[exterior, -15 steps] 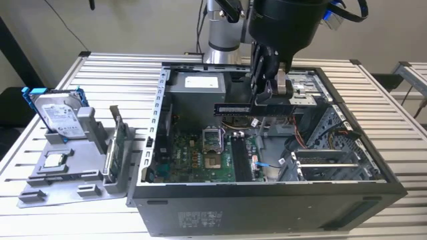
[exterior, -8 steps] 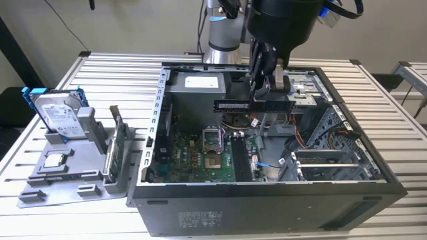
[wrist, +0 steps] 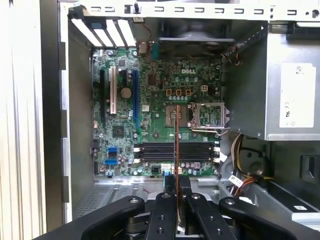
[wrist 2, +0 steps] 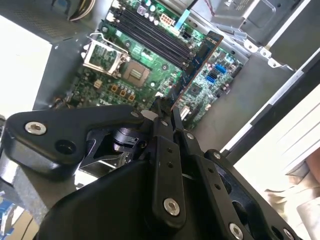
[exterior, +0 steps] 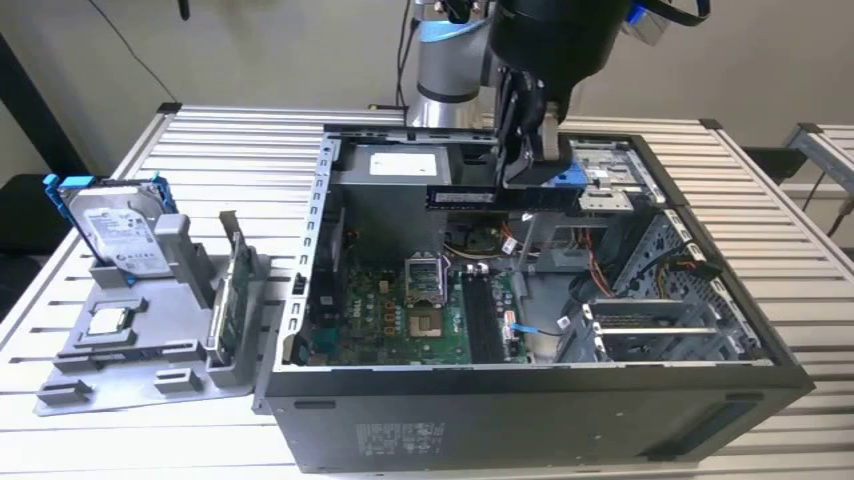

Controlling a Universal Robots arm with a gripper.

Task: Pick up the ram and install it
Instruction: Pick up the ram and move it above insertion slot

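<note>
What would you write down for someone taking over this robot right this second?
Hand: shut on the memory stick, gripping it near the middle.
Where: the stick hangs level above the open computer case, over the green circuit board. In the first wrist view it shows edge-on and appears to run crosswise to the black memory slots.
Done: the stick is picked up and is over the case.
Left: it is not in a slot yet, and the slots look empty.
</note>
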